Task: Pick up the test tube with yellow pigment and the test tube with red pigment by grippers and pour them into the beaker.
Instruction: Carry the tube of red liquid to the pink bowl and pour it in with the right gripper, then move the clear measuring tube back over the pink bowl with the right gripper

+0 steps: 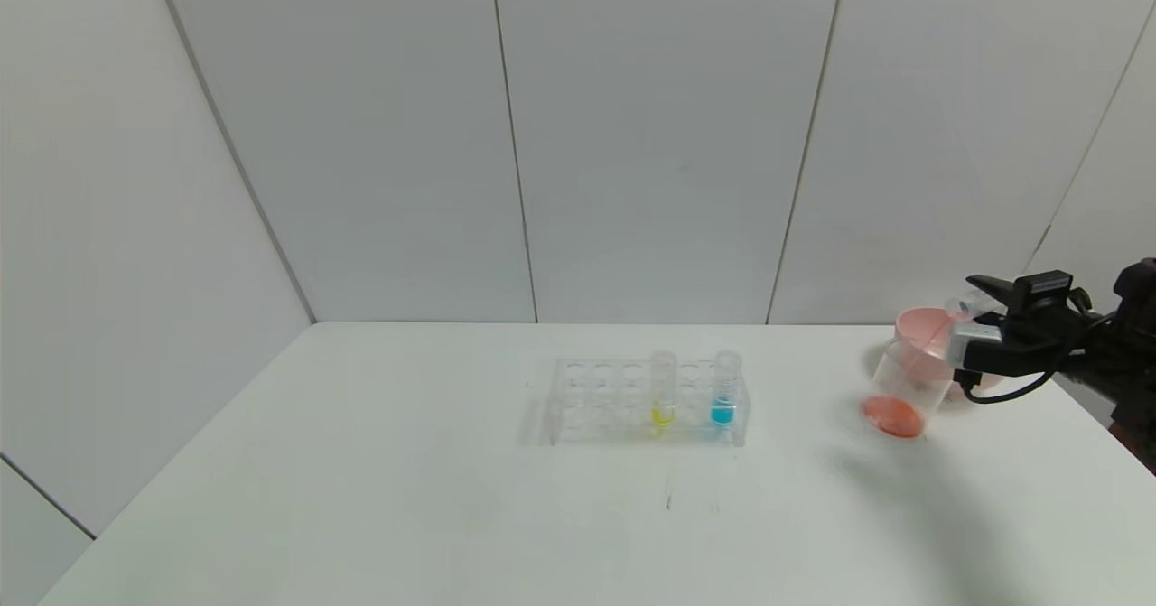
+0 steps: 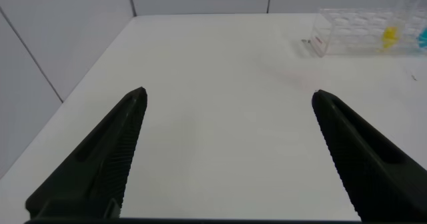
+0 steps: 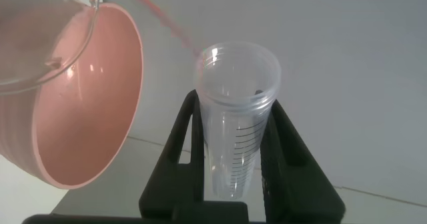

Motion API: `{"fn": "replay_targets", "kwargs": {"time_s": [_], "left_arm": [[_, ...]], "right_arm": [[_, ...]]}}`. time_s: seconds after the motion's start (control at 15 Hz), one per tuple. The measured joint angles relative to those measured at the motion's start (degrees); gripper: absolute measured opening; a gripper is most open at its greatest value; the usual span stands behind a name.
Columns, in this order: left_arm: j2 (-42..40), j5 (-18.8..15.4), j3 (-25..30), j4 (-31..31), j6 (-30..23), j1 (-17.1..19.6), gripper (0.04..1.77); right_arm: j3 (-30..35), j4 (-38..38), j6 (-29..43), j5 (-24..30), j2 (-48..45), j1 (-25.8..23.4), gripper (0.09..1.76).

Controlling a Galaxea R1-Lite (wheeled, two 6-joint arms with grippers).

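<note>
My right gripper (image 1: 974,303) (image 3: 233,103) is shut on the test tube with red pigment (image 3: 239,117), held tilted with its mouth over the beaker (image 1: 903,385). A thin red stream (image 3: 167,21) runs from the tube's mouth, and the tube looks nearly empty. Orange-red liquid (image 1: 892,416) lies in the beaker's bottom. The beaker's clear rim (image 3: 67,61) shows in the right wrist view. The test tube with yellow pigment (image 1: 663,389) (image 2: 390,31) stands upright in the clear rack (image 1: 596,403). My left gripper (image 2: 228,95) is open and empty above the table's left part, out of the head view.
A pink bowl (image 1: 921,330) (image 3: 93,124) stands right behind the beaker at the table's right. A blue-liquid tube (image 1: 724,394) stands in the rack to the right of the yellow one. White wall panels close the back of the table.
</note>
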Motion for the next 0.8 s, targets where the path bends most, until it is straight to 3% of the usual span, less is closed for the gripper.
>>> {"fn": "replay_targets", "kwargs": {"time_s": [0.27, 0.47, 0.67, 0.8], "left_arm": [[0.0, 0.0, 0.0, 0.0, 0.0, 0.0, 1.76], [0.0, 0.0, 0.0, 0.0, 0.0, 0.0, 1.76], [0.0, 0.0, 0.0, 0.0, 0.0, 0.0, 1.76], [0.0, 0.0, 0.0, 0.0, 0.0, 0.0, 1.76]], "right_arm": [[0.0, 0.0, 0.4, -1.8, -0.2, 0.2, 0.54], [-2.4, 1.3, 7.4, -1.7, -0.3, 0.3, 0.54], [-7.8, 10.4, 28.4, -1.9, -0.3, 0.2, 0.54], [-10.8, 15.5, 48.8, -2.2, -0.1, -0.1, 0.54]]}}
